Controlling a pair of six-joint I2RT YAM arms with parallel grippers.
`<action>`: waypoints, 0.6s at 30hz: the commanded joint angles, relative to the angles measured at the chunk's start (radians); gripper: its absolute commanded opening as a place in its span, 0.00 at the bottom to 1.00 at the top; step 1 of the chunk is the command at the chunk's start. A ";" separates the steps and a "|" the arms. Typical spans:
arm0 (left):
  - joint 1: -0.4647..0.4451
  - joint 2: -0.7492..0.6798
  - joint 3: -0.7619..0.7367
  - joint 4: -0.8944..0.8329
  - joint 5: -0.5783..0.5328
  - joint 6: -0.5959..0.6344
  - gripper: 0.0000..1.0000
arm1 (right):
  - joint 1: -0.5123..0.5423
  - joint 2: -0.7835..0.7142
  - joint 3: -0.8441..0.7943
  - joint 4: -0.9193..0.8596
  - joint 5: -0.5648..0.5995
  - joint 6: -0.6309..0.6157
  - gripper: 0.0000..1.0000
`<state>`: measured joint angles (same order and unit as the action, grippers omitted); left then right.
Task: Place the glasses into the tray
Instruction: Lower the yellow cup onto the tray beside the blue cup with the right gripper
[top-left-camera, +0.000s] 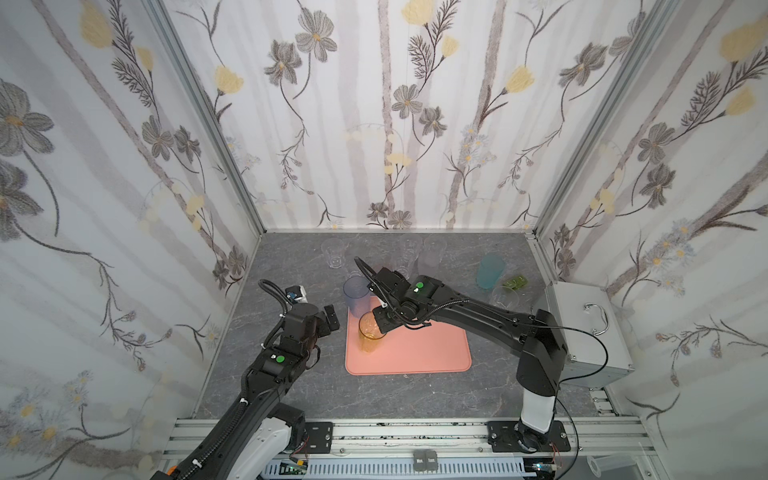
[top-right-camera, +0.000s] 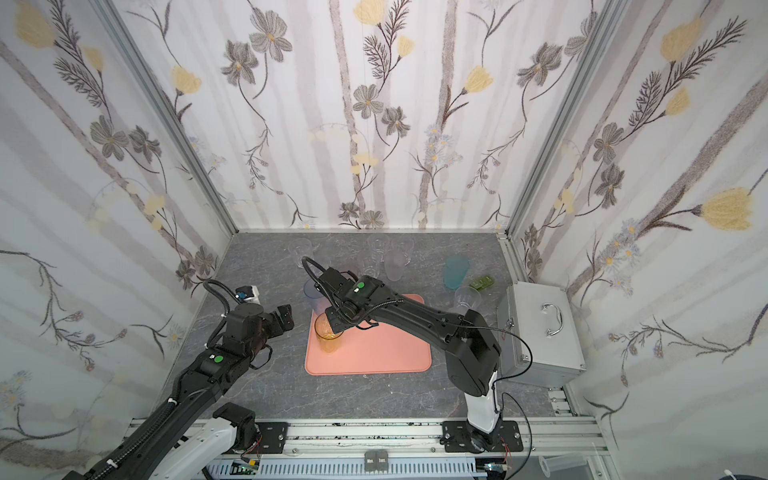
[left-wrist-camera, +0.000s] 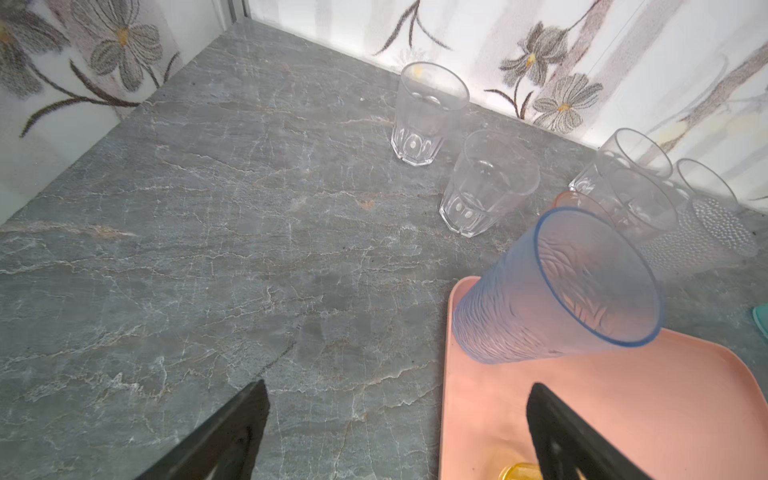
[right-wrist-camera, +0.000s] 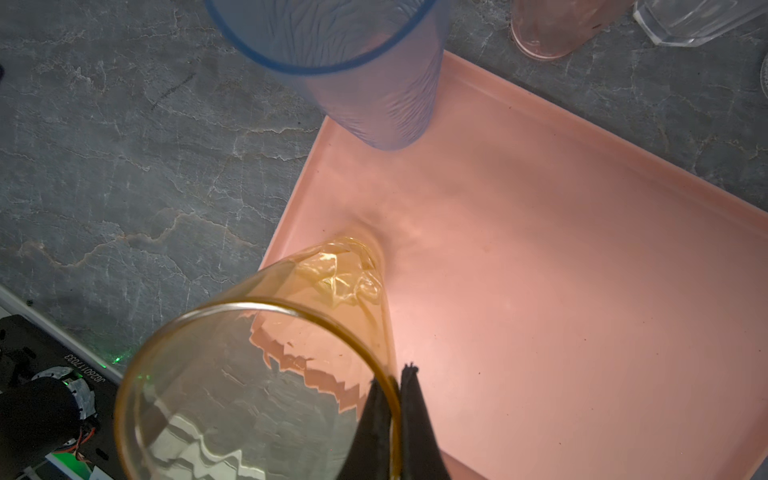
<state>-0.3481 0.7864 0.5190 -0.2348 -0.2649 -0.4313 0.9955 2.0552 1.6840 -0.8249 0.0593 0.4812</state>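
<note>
— Where's the amber glass (right-wrist-camera: 257, 374)?
— Upright on the tray's (right-wrist-camera: 540, 291) near-left corner; right fingers (right-wrist-camera: 415, 419) pinch its rim, one inside.
— And the left fingers (left-wrist-camera: 232, 436)?
— Spread, empty, beside the tray. The blue tumbler (right-wrist-camera: 365, 83) stands beyond, and the clear glasses (left-wrist-camera: 432, 112) farthest, likely the left arm's reach.

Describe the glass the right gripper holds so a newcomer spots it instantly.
Find the salmon-pink tray mid-table. At its left edge, nearer the robot than the blue tumbler, is the amber glass, rim pinched by the right gripper. Only it is amber.
</note>
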 joint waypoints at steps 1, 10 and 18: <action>0.001 0.008 -0.006 0.044 -0.033 -0.040 1.00 | 0.000 0.016 0.019 0.015 0.006 0.013 0.01; 0.001 0.038 -0.021 0.081 -0.044 -0.046 1.00 | 0.000 0.051 0.041 0.012 -0.005 0.013 0.01; 0.001 0.035 -0.027 0.091 -0.043 -0.048 1.00 | 0.000 0.064 0.057 0.008 -0.007 0.012 0.02</action>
<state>-0.3481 0.8268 0.4969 -0.1726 -0.2871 -0.4679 0.9955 2.1090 1.7332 -0.8295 0.0536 0.4889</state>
